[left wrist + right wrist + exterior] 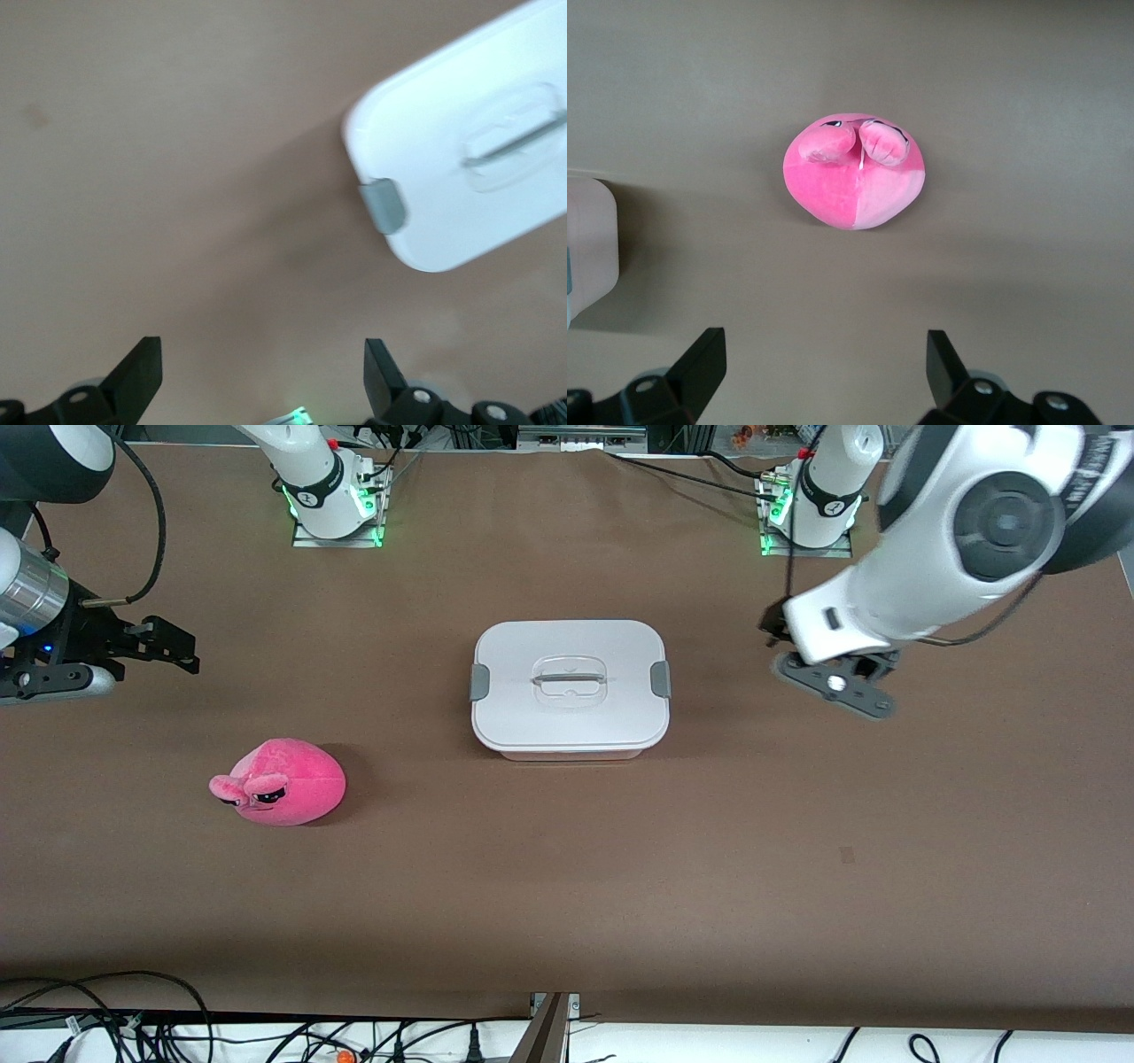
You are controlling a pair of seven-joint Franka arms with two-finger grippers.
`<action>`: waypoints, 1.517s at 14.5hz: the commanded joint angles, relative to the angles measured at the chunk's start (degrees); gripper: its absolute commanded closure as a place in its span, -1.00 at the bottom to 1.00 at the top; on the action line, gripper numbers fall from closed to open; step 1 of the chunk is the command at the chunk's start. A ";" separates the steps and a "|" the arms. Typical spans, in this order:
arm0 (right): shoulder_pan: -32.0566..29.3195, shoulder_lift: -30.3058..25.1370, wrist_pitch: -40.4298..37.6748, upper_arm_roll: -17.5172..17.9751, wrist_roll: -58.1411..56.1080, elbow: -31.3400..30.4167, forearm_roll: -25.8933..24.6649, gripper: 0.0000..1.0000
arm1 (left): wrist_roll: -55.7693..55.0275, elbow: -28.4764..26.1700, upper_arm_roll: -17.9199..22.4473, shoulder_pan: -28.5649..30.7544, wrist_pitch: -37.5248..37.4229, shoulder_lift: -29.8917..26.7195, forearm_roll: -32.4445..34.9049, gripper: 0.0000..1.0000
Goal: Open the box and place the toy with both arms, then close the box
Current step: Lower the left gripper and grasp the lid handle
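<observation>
The box (570, 717) stands shut at the table's middle, its white lid held by two grey side clips (660, 679). The hot-pink plush toy (283, 782) lies on the table toward the right arm's end, nearer to the front camera than the box. My left gripper (837, 684) is open and empty above the table beside the box's clip at the left arm's end; its wrist view shows the gripper (261, 354), the box (443, 212) and that clip (385, 205). My right gripper (177, 651) is open and empty above the table at the right arm's end; its wrist view shows the gripper (824, 350) and the toy (855, 177).
The two arm bases (332, 496) stand along the table's edge farthest from the front camera. Cables (177, 1027) run along the edge nearest to the front camera. A corner of the box (589, 239) shows in the right wrist view.
</observation>
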 commanded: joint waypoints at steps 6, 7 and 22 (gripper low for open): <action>0.02 0.34 -1.08 0.05 0.60 1.18 -0.16 -0.99 | 8.70 1.87 0.89 -13.69 9.68 8.03 -4.55 -1.00; 0.02 0.34 -1.08 0.05 0.60 1.18 -0.16 -0.99 | 10.73 1.78 0.89 -15.45 11.71 8.56 -3.33 -1.00; 0.02 0.42 -0.64 0.05 0.51 1.27 -0.33 -0.99 | 20.24 -4.11 0.71 -26.36 31.14 15.07 12.06 -1.00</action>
